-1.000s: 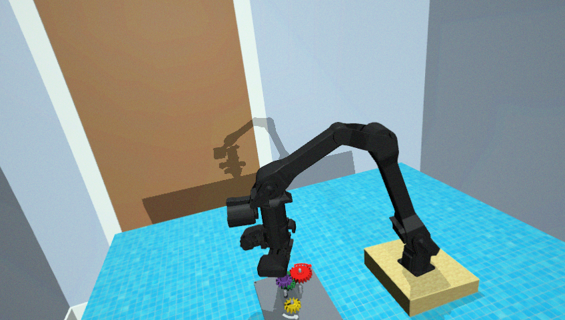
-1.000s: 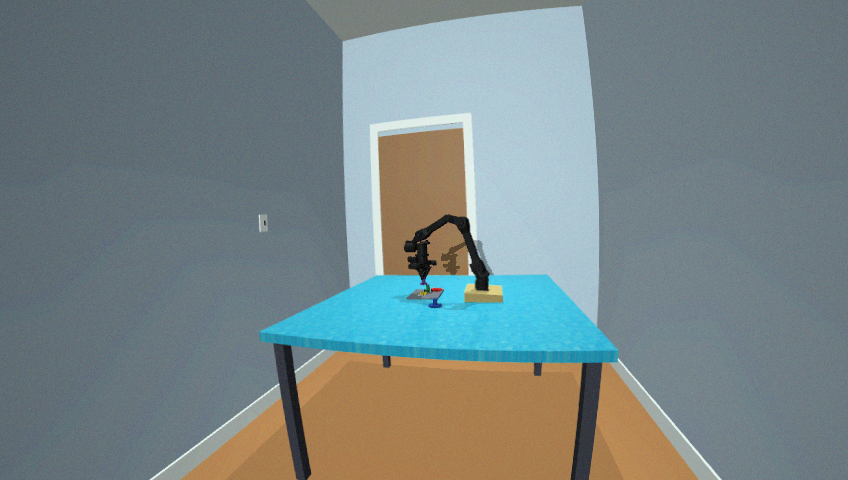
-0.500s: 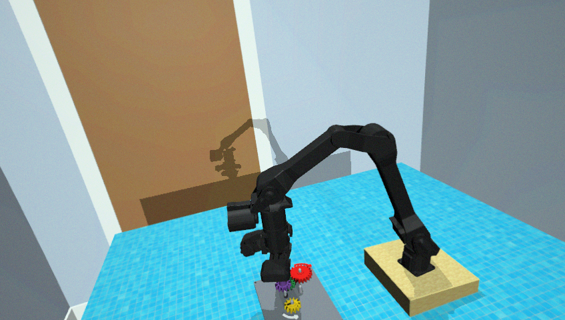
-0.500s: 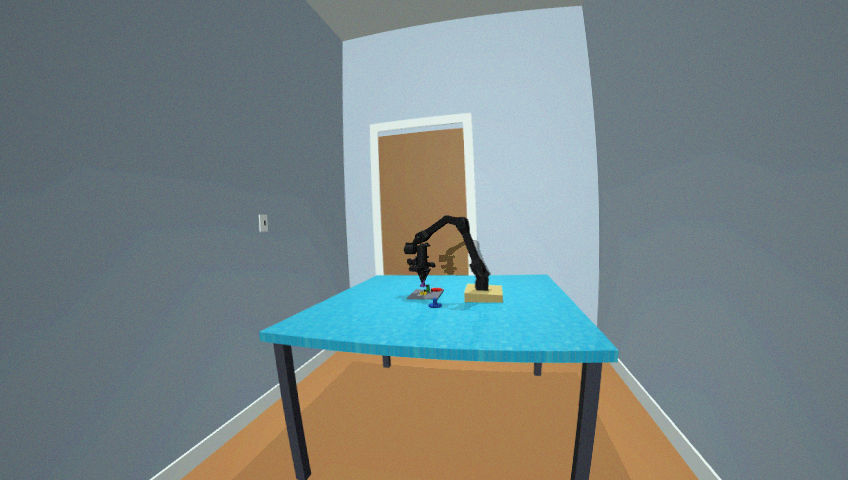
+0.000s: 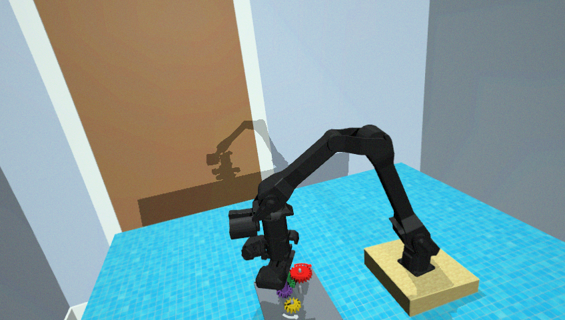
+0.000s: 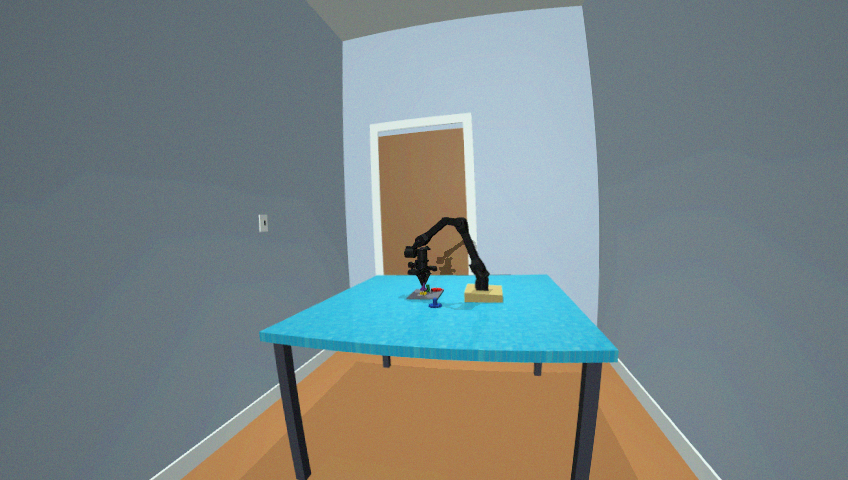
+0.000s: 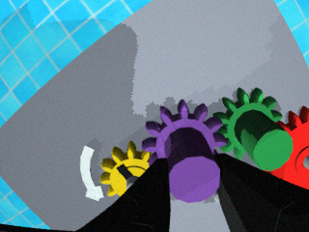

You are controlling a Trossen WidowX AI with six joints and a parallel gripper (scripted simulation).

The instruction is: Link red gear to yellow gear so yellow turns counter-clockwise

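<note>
Purple gear point(image 5: 284, 292) point(image 6: 423, 288) point(image 7: 185, 137): clasped by its handle in my end effector point(image 5: 282, 286) point(image 6: 423, 285) point(image 7: 191, 166), wrist view's lower centre. Handle: roughly upright. Position: between yellow gear point(image 5: 292, 305) point(image 6: 423, 293) point(image 7: 126, 166), lower left, and green gear point(image 5: 292, 282) point(image 6: 427, 289) point(image 7: 251, 121), right. Peg alignment: hidden.

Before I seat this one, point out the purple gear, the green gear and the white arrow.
Purple gear point(image 5: 284, 292) point(image 7: 194, 179): top, toothed rim; wrist, handle top.
Green gear point(image 7: 273, 150): wrist, handle top.
White arrow point(image 5: 290, 317) point(image 7: 86, 166): top and wrist, curved shaft.

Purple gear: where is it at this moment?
In the wrist view, the purple gear is gripped at lower centre, between the yellow gear on the left and the green gear on the right.
</note>
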